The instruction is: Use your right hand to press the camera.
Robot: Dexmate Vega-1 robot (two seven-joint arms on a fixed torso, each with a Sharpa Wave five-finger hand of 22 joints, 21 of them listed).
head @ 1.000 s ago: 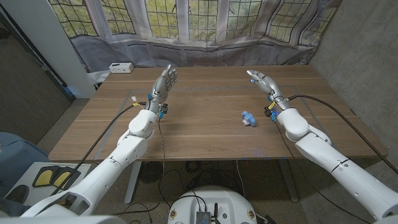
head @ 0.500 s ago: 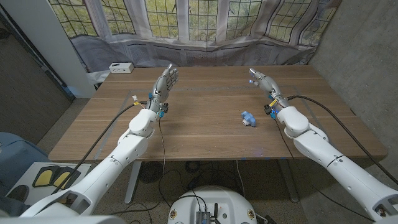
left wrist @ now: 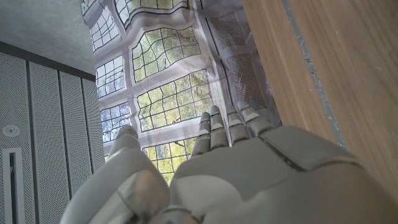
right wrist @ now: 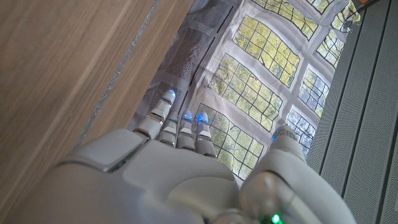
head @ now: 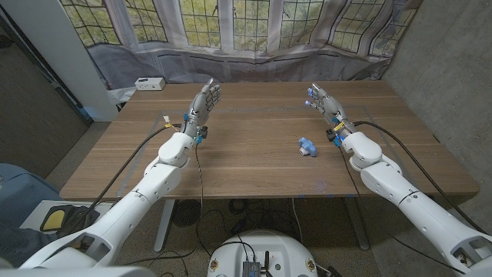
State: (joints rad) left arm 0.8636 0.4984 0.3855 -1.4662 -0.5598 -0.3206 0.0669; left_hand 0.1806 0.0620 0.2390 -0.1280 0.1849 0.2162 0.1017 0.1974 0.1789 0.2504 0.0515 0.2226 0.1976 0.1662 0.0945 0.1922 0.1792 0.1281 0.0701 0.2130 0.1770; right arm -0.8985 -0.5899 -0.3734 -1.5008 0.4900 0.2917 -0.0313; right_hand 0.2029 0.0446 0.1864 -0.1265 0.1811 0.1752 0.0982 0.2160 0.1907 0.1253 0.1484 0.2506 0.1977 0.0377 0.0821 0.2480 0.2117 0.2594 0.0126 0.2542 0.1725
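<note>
A small blue and white toy camera [head: 307,146] lies on the wooden table [head: 254,165], right of the middle. My right hand [head: 326,105] is raised above the table, behind and to the right of the camera, fingers stretched out and apart, holding nothing. My left hand [head: 203,104] stands on its edge over the left half of the table, fingers straight, empty. In the right wrist view the right hand [right wrist: 180,174] reaches toward the window drape; in the left wrist view the left hand [left wrist: 230,168] does the same.
A white box [head: 149,83] sits at the table's far left corner. A drape printed with windows [head: 246,31] hangs behind the far edge. Black cables [head: 400,131] run along both arms. A grey wall [head: 453,69] stands on the right.
My right hand has drifted slightly left and toward the far edge, fingers still spread. The left hand and the camera have stayed put.
</note>
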